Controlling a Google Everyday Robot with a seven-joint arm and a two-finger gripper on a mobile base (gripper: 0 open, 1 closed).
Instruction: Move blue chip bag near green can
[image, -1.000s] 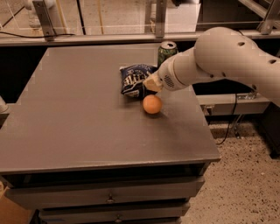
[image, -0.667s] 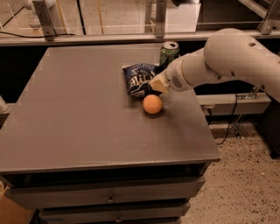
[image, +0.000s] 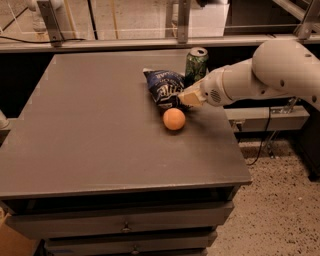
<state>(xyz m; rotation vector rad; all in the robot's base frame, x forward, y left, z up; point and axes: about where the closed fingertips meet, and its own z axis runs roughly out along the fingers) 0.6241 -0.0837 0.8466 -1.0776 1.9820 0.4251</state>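
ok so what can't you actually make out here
- Camera view: the gripper sits at the right side of the blue chip bag and covers that edge.
- Camera view: the base of the green can is behind the gripper, so whether bag and can touch is hidden.
- Camera view: the arm runs off the right edge.

Grey table (image: 100, 150) with two drawers (image: 125, 220) beneath stands on a speckled floor (image: 285, 200). A metal rail (image: 125, 44) runs behind it. Lighting is dim and warm.

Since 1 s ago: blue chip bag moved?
Yes: blue chip bag shifted right relative to the orange ball, toward the green can, gripper at its right edge.
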